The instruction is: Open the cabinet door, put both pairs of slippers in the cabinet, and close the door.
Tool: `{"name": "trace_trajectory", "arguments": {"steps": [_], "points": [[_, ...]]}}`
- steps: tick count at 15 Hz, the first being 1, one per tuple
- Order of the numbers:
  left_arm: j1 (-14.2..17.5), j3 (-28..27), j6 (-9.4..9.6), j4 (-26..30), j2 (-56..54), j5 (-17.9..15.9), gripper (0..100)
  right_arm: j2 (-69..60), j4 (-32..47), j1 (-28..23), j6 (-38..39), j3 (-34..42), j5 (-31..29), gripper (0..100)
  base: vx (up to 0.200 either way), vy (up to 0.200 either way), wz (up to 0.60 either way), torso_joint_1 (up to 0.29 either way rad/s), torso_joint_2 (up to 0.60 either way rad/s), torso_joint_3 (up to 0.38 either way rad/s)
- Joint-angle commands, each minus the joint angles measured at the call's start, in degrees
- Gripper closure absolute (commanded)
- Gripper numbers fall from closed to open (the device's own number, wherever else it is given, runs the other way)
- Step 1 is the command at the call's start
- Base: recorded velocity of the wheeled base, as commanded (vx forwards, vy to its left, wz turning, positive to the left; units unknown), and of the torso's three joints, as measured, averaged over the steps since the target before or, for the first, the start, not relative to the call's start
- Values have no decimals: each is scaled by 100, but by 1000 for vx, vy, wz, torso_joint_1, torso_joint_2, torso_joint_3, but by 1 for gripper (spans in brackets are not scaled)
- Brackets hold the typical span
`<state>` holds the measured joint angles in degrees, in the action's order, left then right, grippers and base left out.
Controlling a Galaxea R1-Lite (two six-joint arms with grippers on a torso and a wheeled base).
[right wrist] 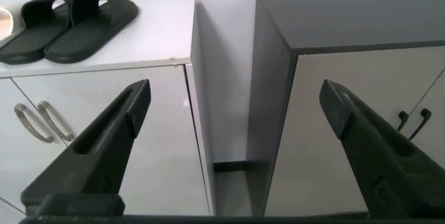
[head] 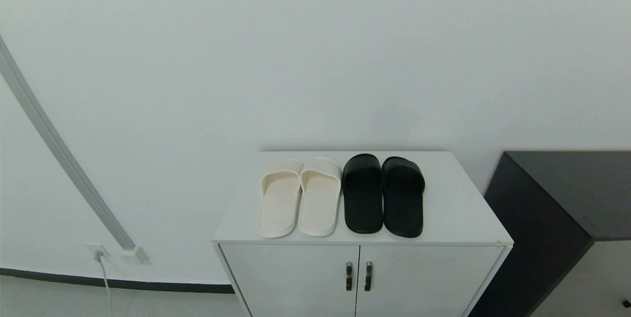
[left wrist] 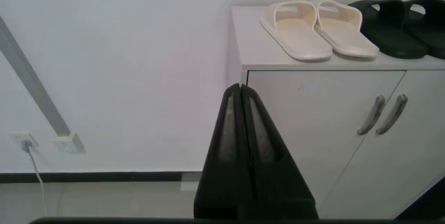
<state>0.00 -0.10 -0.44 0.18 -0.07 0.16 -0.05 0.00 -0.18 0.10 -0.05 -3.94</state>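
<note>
Looking from the head, I see white slippers [head: 299,197] and black slippers [head: 383,194] side by side atop the cabinet [head: 458,218]. Its doors [head: 296,277] are shut and its lower half is cut off. Left wrist: the left gripper [left wrist: 241,92] is clenched on nothing, and the black pair is clipped at the edge. Right wrist: the right gripper [right wrist: 236,92] is spread wide, with a dark cabinet [right wrist: 348,15] alongside.

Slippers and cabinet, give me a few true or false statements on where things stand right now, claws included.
1. The white slippers and the black slippers lie side by side on top of the cabinet. True.
2. The doors stand open. False: both are shut.
3. The left claw is shut. True.
4. The right claw grips a black slipper. False: it is open and empty.
5. The white slippers lie to the robot's right of the black slippers. False: they lie to the left.
</note>
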Motion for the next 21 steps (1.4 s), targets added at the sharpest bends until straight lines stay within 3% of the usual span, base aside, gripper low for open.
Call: {"name": "trace_trajectory", "arguments": {"steps": [1,4,6,8,10,12,15,19,21], "points": [[0,1,0,-1,7,2,100,5,-9,1,-36,-4,-2,0,0,0,0,0,0,0],[0,1,26,-1,7,-7,100,14,-53,1,87,-57,-63,0,0,0,0,0,0,0],[0,1,26,-1,7,-16,100,1077,211,106,799,-1542,-37,0,0,0,0,0,0,0],[0,1,26,-1,7,-16,100,2114,360,176,649,-1630,156,0,0,0,0,0,0,0],[0,1,9,-1,7,-7,100,3292,-272,194,658,-1595,649,0,0,0,0,0,0,0],[0,1,26,-1,7,-7,100,4057,-993,396,649,-1700,631,0,0,0,0,0,0,0],[0,1,26,-1,7,-7,100,5006,-1248,1425,966,-2421,165,0,0,0,0,0,0,0],[0,1,26,-1,7,-16,100,5973,-1274,3885,1502,-2992,-1760,0,0,0,0,0,0,0],[0,1,26,-1,7,-16,100,6509,-1274,4633,1836,-3317,-2366,0,0,0,0,0,0,0]]}}
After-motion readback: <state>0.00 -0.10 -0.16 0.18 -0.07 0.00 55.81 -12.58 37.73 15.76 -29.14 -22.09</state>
